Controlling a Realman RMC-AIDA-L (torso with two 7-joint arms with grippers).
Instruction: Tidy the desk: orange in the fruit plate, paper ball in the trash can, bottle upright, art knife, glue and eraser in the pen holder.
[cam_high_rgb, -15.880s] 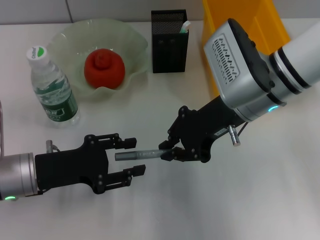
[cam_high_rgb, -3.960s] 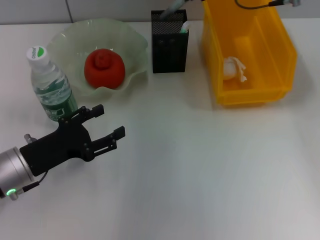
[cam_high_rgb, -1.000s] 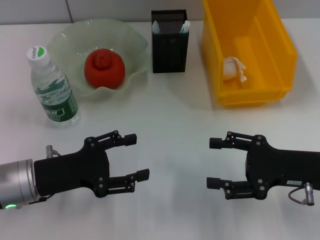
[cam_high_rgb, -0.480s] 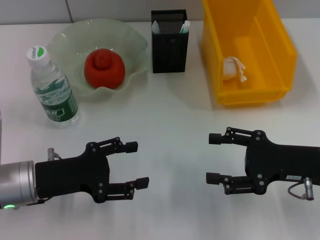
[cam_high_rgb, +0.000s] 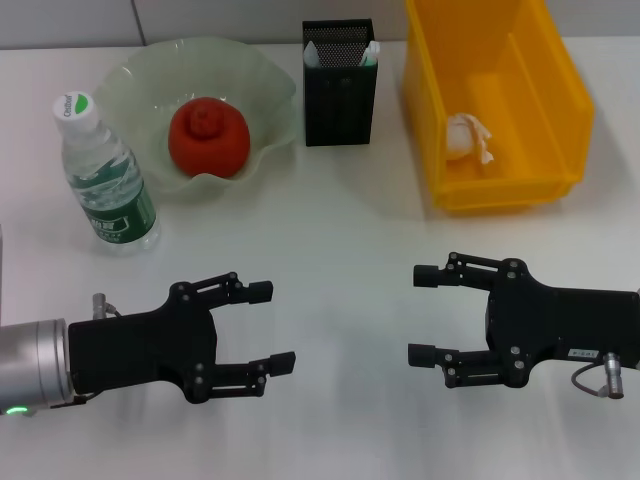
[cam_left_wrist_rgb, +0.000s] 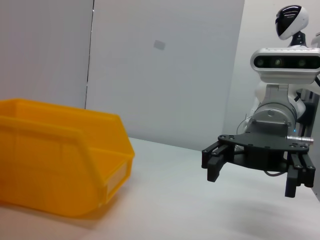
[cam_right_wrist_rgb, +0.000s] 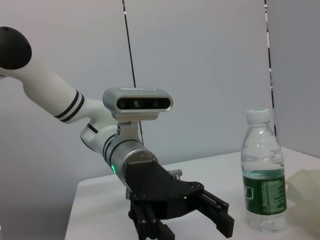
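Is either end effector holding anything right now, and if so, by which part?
Nothing is held. The left end effector and the right end effector both hover open and empty over the bare table, facing each other.

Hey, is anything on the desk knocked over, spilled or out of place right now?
Nothing stands out. The bottle stands upright, the orange sits in the fruit plate, the paper ball lies in the yellow bin.

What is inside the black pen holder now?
In the pen holder, a white-green tip and a pale tip show above the rim; its mesh walls hide what lies lower.
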